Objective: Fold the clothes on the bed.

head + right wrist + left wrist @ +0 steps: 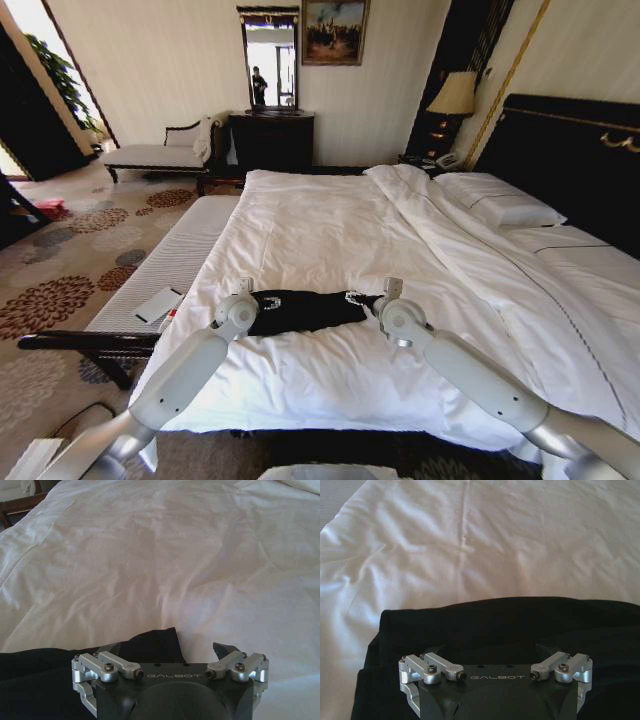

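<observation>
The black T-shirt (305, 310) lies near the foot of the bed (330, 235), spread sideways as a narrow dark band on the white duvet (320, 380). Both arms reach over the near long side of the bed to it — one at each end.

The left gripper (243, 290) is down at the shirt's left end. In the left wrist view the gripper (496, 656) sits over black fabric (520, 625) with its linkages spread wide; the fingertips are faint against the dark cloth, but they are open and hold none of it.

The right gripper (391, 291) is at the shirt's right end. In the right wrist view its fingers (223, 649) stand apart, open (167, 650), with a corner of the shirt (155, 642) rising between them and white duvet (160, 555) beyond.

White pillows (495, 200) rest at the dark headboard (570, 150). A pale bench (165, 275) runs along the foot of the bed, with a small white notebook-like item (158, 305) on it. A lamp (455, 95) stands beside the headboard.
</observation>
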{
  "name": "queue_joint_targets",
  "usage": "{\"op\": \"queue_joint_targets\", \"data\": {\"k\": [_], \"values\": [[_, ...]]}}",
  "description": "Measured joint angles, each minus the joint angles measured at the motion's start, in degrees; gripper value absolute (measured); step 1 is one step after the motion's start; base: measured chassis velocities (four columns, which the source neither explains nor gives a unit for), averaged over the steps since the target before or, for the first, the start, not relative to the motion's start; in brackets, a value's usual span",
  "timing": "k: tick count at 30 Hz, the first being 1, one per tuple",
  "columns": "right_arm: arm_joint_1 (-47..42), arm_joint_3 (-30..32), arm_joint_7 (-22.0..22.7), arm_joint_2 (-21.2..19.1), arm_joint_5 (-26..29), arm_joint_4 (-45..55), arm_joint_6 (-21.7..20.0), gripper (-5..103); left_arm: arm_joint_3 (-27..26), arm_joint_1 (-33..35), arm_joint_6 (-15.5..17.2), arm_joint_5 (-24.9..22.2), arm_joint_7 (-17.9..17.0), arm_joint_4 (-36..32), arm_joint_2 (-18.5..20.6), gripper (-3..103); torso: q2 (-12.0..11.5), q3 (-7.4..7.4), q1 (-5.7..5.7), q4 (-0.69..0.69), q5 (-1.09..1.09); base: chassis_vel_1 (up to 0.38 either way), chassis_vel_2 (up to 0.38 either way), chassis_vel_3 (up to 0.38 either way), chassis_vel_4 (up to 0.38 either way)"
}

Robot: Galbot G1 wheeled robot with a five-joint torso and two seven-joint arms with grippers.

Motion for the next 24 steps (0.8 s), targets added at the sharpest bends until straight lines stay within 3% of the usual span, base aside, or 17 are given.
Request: {"op": "queue_joint_targets", "data": {"k": [6, 17, 22, 24], "values": [[-0.01, -0.06, -0.2, 0.0, -0.68, -1.47, 0.15, 100, 0.58, 3.92, 0.0, -1.34, 0.01, -5.71, 5.66, 100, 0.0, 0.0, -0.01, 0.0, 0.0, 0.0, 0.0, 0.0, 0.0], [0.53, 1.78, -1.25, -0.04, -0.14, -4.76, 0.8, 100, -1.45, 14.57, 0.0, -2.06, 0.33, -15.46, 11.66, 100, 0.0, -0.01, -0.01, -0.01, -0.01, 0.0, 0.0, 0.0, 0.0], [-0.94, 4.13, -2.22, 0.2, 1.86, -5.13, 0.8, 100, -8.3, 19.38, 0.0, -2.43, 0.52, -21.02, 14.96, 100, 0.01, -0.01, -0.01, -0.01, 0.01, 0.0, 0.0, 0.0, 0.0], [-1.96, 5.54, -3.0, 0.92, 3.77, -5.51, 0.53, 100, -14.32, 20.89, 0.0, -4.16, 0.49, -23.57, 15.7, 100, 0.0, -0.01, -0.01, -0.04, -0.01, 0.0, 0.0, 0.0, 0.0]]}}
